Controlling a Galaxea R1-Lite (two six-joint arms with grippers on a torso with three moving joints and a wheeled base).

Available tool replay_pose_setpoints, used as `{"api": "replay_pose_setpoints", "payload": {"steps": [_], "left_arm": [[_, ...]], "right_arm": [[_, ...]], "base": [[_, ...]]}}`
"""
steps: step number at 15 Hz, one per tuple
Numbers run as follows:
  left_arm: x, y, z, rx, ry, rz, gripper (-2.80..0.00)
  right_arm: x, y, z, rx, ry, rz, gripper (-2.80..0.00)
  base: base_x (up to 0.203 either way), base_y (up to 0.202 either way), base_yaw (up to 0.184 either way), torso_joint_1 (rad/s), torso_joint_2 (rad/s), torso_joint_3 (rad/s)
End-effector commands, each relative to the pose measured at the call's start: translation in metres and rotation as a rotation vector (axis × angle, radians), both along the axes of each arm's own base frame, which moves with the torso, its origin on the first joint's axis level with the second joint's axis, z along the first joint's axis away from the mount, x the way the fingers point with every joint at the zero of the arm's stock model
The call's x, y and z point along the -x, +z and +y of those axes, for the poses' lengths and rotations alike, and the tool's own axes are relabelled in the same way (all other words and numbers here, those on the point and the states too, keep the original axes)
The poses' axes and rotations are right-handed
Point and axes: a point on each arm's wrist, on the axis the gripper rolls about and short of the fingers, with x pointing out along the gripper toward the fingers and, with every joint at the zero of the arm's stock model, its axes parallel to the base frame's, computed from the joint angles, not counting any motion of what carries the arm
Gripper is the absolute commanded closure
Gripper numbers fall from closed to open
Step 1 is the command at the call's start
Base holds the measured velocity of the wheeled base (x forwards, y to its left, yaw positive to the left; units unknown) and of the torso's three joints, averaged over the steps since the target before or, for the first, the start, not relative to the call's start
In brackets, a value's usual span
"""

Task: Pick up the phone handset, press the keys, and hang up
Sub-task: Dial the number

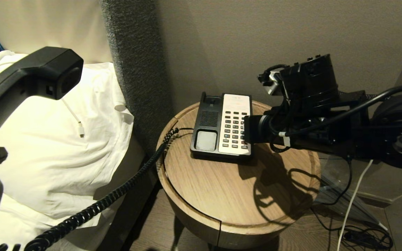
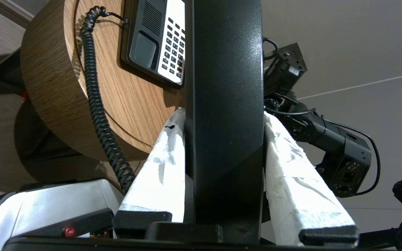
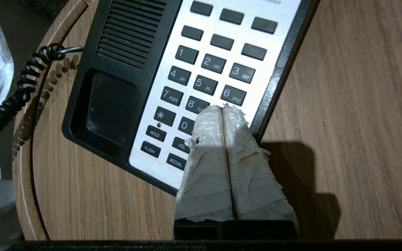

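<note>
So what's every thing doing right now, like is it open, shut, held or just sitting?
phone handset: lifted off its base, clamped in the left gripper
left gripper: shut on the handset
right gripper: shut, tips over the keys near the 9
phone base: flat on the table, cradle empty
coiled cord: stretched from base to handset
round table: standing by the bed
pillow: lying on the bed

the right gripper (image 3: 223, 111), fingers pressed together, sits over the keypad (image 3: 201, 75) near the 9 key, and its arm covers the phone's (image 1: 221, 125) right edge. the cradle (image 1: 206, 139) lies uncovered. the table (image 1: 222, 188) in front of the phone is bare wood. the cord (image 1: 117, 191) crosses the table's left rim and the gap toward the pillow (image 1: 58, 157). the handset (image 2: 223, 104), clamped in the left gripper (image 2: 223, 115), hangs up at the left, off the table. wall stands close behind.
</note>
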Motion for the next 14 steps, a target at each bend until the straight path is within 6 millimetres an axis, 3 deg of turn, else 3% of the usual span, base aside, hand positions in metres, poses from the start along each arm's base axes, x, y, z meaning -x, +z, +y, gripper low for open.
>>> {"api": "replay_pose_setpoints", "payload": {"steps": [1, 14], "left_arm": [[0.000, 0.000, 0.000, 0.003, 0.000, 0.005, 0.00], [0.001, -0.003, 0.001, 0.001, 0.001, 0.007, 0.00]], "right_arm": [[-0.006, -0.007, 0.005, 0.013, -0.004, 0.013, 0.00], [-0.018, -0.018, 0.016, 0.026, 0.000, 0.028, 0.00]], "base": [[0.000, 0.000, 0.000, 0.000, 0.00, 0.000], [0.000, 0.000, 0.000, 0.000, 0.00, 0.000]]}}
